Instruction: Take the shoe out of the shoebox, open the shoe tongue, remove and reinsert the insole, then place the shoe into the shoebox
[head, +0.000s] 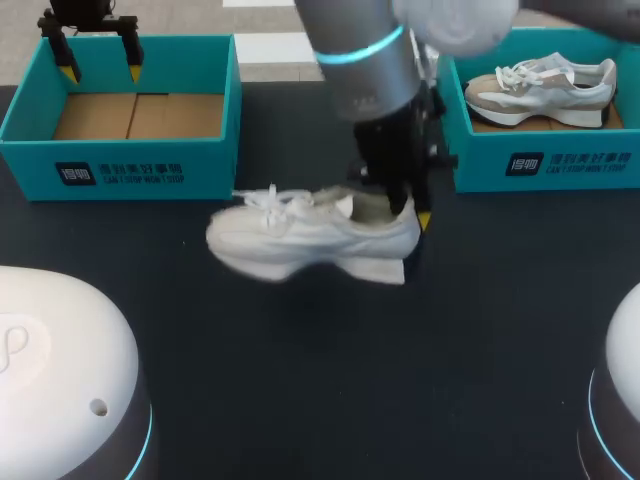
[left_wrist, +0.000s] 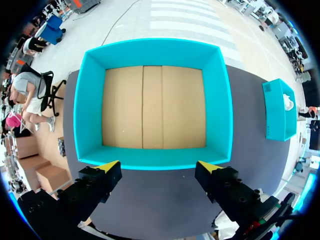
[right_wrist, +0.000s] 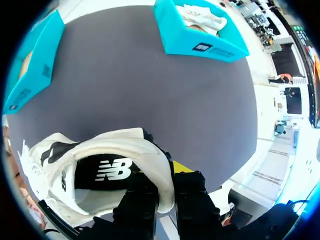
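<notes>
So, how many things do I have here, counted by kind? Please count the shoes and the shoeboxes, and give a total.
Shoes: 2 (white shoe gripped at its heel by the right gripper; beige shoe in the right shoebox)
Shoeboxes: 2 (the right shoebox; the empty left shoebox)
Total: 4

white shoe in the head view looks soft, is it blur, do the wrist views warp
Head view: the white shoe is smeared, most at its toe; the empty shoebox stays crisp. Left wrist view: its walls bow outward. Right wrist view: the table edge curves.
</notes>
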